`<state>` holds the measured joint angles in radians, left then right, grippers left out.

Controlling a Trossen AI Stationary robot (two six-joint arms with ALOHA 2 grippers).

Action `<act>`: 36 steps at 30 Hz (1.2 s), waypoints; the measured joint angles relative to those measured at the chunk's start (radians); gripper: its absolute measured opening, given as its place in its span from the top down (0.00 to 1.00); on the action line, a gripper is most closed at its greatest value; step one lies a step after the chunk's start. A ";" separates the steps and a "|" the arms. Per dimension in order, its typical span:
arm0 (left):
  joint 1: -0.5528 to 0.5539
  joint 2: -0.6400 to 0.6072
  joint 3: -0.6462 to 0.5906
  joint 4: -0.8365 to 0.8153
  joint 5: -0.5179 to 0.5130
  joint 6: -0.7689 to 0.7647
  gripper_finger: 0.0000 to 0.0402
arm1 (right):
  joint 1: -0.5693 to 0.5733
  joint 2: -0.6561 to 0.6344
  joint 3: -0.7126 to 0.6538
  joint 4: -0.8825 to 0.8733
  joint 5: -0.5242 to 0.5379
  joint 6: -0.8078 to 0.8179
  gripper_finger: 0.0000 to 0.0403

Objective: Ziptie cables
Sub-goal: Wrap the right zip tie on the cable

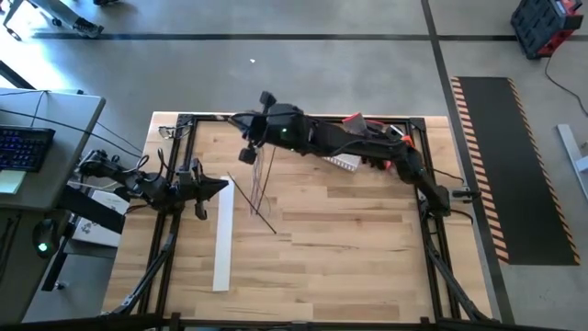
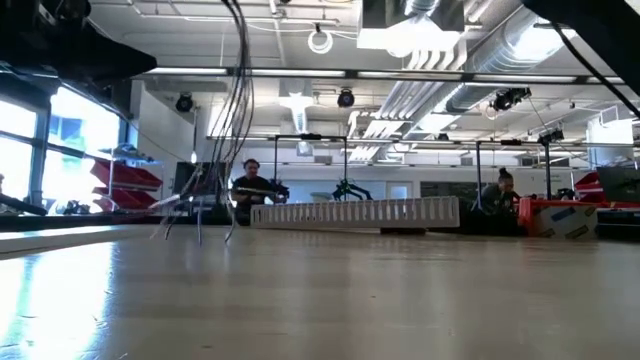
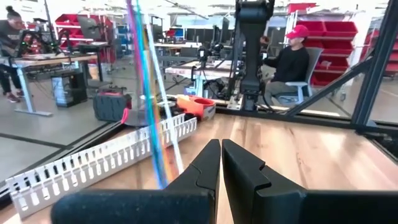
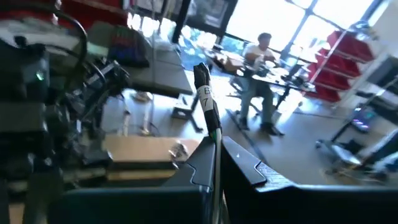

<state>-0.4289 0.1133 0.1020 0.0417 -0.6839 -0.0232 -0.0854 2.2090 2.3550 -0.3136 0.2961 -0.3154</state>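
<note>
My right claw (image 4: 214,165) pinches the cables (image 1: 262,188), lifted and dangling; my left claw (image 3: 221,163), closed and empty, must next fetch a tie.

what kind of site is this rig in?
Likely a robotics lab or workshop floor. Exposed ceiling ducts, red parts bins on racks, and people seated at workbenches beyond the wooden table, with hazard-striped floor matting beside it.

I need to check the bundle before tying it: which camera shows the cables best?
The low view: the cables hang from the picture's top edge down to their loose ends. The high view shows only their lower strands, the left wrist view a blurred stretch, the right wrist view just the pinched ends.
</note>
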 joint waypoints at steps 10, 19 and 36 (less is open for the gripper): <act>-0.031 0.002 -0.007 -0.008 -0.044 0.001 1.00 | 0.060 -0.112 0.001 -0.019 0.032 -0.061 1.00; -0.031 0.002 -0.007 0.008 -0.046 0.009 1.00 | 0.086 -0.113 0.000 0.055 0.023 -0.128 1.00; -0.032 0.002 -0.007 0.007 0.007 0.009 1.00 | 0.179 -0.137 -0.635 0.832 0.054 -0.019 1.00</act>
<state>-0.4606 0.1150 0.0952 0.0492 -0.6768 -0.0147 0.0933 2.0724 1.7199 0.5189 0.3500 -0.3348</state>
